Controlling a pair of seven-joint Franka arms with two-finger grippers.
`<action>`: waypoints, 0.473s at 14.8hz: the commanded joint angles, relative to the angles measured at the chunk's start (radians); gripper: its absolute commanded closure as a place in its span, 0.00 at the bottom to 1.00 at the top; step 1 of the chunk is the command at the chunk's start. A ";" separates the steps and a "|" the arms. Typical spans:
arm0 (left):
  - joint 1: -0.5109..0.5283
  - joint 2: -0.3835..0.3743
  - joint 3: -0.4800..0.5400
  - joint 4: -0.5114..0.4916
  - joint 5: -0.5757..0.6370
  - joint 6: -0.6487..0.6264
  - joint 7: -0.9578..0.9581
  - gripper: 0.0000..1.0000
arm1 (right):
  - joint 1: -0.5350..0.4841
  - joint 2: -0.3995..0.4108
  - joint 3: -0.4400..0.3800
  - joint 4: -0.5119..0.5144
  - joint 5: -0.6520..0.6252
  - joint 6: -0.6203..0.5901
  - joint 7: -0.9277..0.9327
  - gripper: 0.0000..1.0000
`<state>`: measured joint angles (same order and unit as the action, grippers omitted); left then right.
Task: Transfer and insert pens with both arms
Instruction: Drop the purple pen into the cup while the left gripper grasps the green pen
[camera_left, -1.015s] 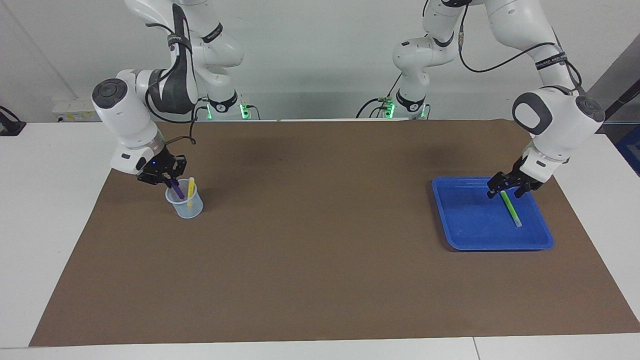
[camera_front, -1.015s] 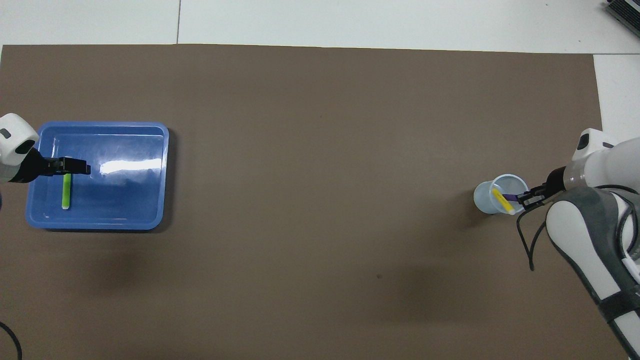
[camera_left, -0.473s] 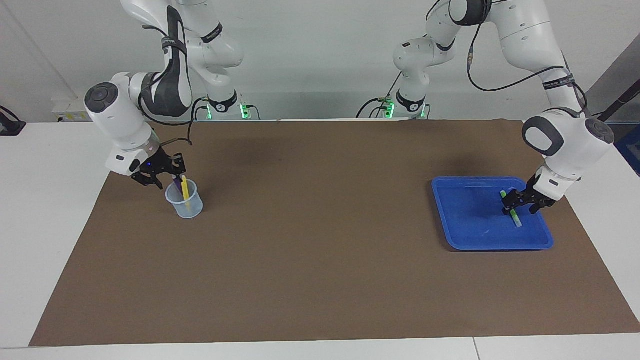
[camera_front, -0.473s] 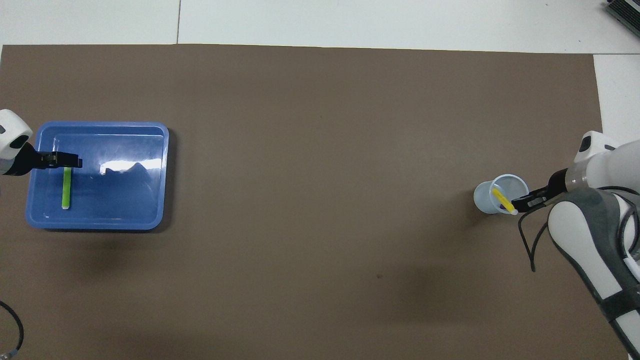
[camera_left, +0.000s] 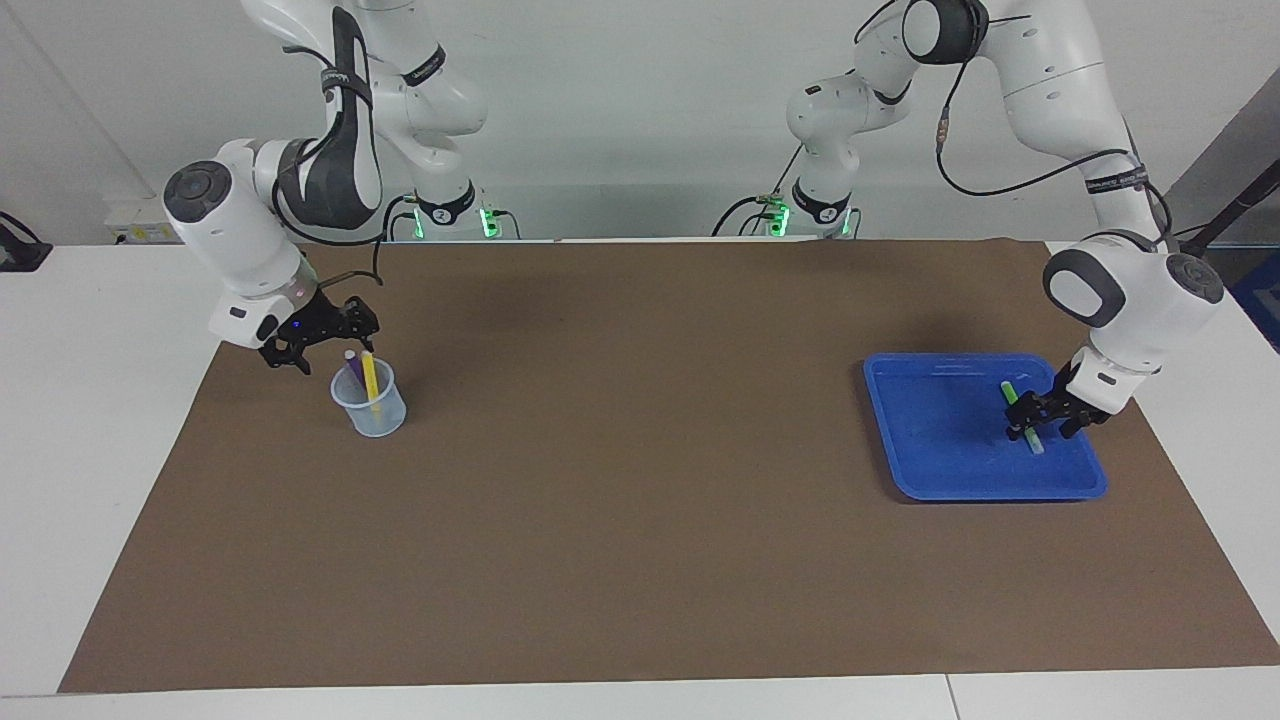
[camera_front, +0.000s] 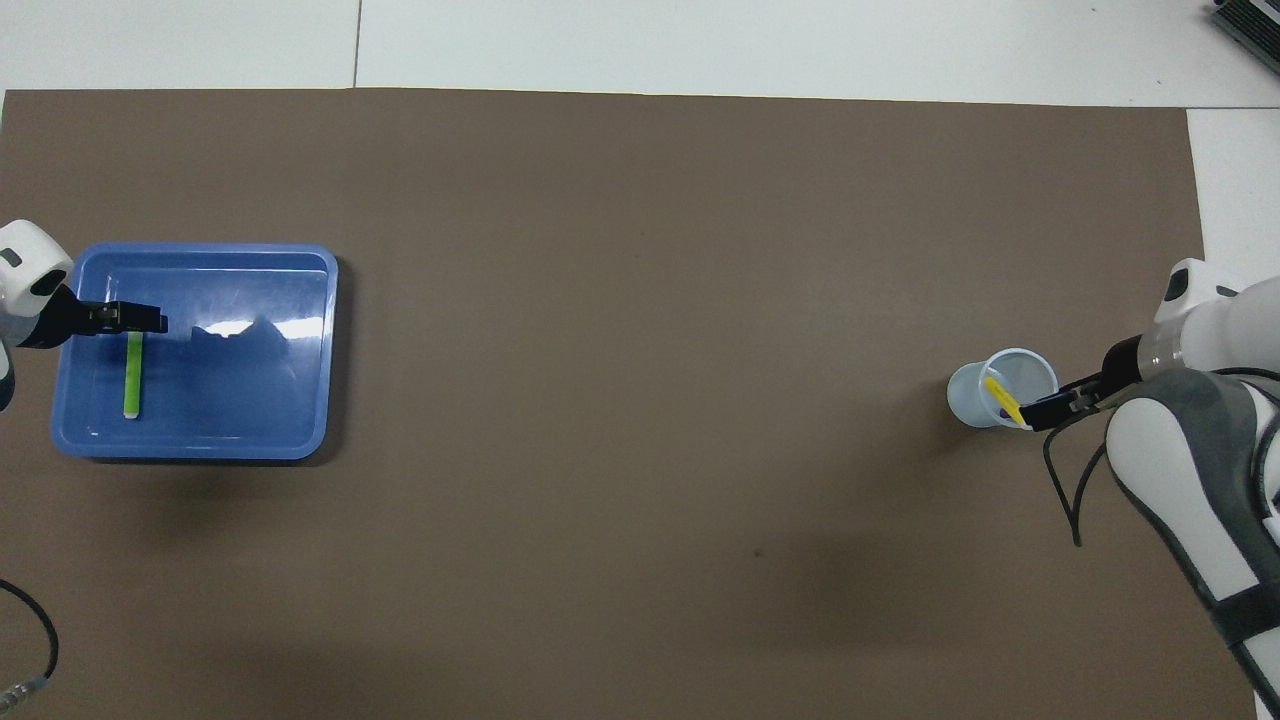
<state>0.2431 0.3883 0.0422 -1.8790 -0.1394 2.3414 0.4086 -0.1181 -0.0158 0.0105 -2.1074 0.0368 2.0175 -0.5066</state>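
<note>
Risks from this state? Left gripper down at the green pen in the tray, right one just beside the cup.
1. The left gripper is low over the green pen with open jaws; it lies flat in the blue tray, so closing off-centre may roll or skid it.
2. The right gripper, open, sits close to the cup; a careless retreat might clip the upright yellow pen or purple pen and tip the light cup.

No text, label or number is legible anywhere here.

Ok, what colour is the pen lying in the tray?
Green pen, clearest in the overhead view.
</note>
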 joint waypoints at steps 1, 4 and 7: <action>0.015 0.015 -0.008 0.018 0.017 0.009 0.018 0.07 | 0.026 -0.021 0.009 0.024 0.084 -0.040 0.006 0.00; 0.012 0.015 -0.012 0.015 0.014 0.010 0.018 0.16 | 0.063 -0.027 0.028 0.041 0.159 -0.049 0.118 0.00; 0.012 0.017 -0.012 0.008 0.012 0.032 0.018 0.19 | 0.151 -0.026 0.032 0.052 0.244 -0.039 0.297 0.00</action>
<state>0.2444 0.3915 0.0377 -1.8779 -0.1394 2.3475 0.4151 -0.0133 -0.0329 0.0362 -2.0654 0.2262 1.9867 -0.3149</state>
